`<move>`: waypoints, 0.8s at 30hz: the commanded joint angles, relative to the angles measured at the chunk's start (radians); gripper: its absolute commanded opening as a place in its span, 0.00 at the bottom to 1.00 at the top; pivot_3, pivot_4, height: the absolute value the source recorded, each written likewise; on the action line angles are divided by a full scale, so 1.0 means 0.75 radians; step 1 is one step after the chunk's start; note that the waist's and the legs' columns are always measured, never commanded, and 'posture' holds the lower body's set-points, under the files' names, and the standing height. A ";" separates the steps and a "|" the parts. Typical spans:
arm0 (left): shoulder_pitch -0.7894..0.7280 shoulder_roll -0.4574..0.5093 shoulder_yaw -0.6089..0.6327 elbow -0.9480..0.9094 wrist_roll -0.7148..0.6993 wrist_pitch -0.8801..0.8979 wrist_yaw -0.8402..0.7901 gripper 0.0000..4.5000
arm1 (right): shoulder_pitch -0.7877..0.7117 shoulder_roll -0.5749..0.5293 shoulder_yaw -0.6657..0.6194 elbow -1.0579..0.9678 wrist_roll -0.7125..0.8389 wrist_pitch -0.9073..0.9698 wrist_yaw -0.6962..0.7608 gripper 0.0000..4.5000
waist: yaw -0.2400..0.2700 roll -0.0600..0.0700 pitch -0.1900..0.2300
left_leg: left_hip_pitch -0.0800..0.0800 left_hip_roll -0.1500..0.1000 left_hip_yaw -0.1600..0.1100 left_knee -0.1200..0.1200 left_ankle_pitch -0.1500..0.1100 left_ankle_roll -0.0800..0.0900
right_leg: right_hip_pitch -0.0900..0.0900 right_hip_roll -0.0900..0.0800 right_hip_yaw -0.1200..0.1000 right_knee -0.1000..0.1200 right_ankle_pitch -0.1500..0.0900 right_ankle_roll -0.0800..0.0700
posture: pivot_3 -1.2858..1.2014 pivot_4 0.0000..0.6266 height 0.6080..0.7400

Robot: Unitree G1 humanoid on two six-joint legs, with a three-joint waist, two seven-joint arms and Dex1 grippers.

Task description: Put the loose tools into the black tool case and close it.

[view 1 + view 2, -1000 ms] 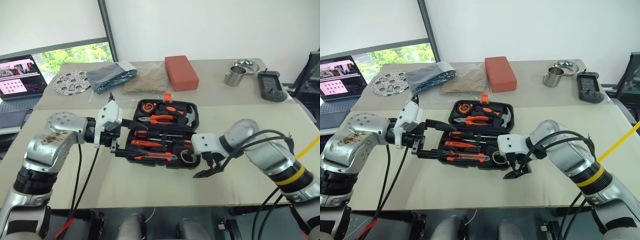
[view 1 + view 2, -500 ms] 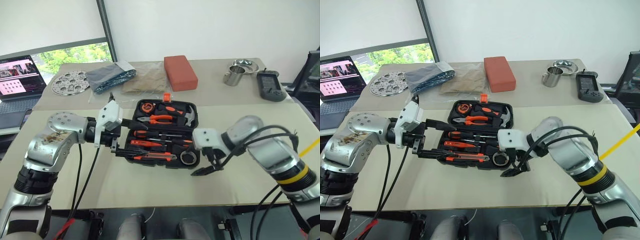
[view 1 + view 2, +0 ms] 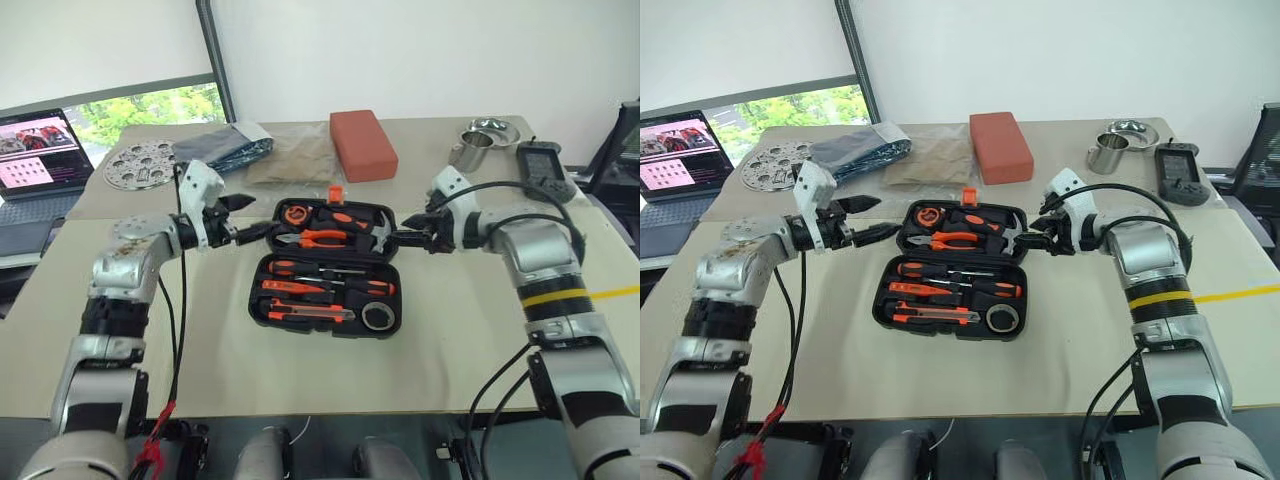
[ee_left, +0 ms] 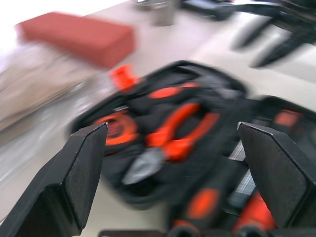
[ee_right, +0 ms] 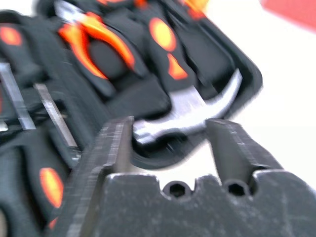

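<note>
The black tool case lies open in the middle of the table. In its near half lie the screwdrivers, the utility knife and the grey tape roll. The far half holds a tape measure, the pliers and the hammer. My left gripper hovers open and wide at the far half's left edge. At its right edge, by the hammer head, my right gripper has its fingers apart by a narrower gap, with nothing between them.
Behind the case are a red block, plastic-wrapped cloths and a perforated metal disc. A steel cup, a bowl and a dark handheld device stand at the far right. A laptop is at the far left.
Both arms swung from the case's near half out to its far half, the left to the left edge, the right to the right edge. The right gripper's fingers have drawn closer together.
</note>
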 commanded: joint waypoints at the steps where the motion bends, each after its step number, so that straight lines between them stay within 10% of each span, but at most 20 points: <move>1: -0.130 -0.025 0.060 0.261 0.013 -0.023 0.020 1.00 | -0.101 0.033 -0.113 0.169 0.033 -0.036 -0.103 0.45 | -0.003 0.000 0.000 | 0.000 0.000 0.000 0.000 0.004 -0.007 | 0.000 0.000 0.000 0.000 0.000 0.000 | 0.52 0.24 1.00; 24: -0.403 -0.204 0.222 0.955 0.137 -0.072 0.279 1.00 | -0.164 0.119 -0.232 0.380 0.158 0.192 -0.101 0.45 | -0.004 0.000 0.000 | 0.000 0.000 0.005 -0.005 0.008 -0.014 | -0.003 0.000 -0.004 0.001 0.000 0.000 | 0.52 0.24 1.00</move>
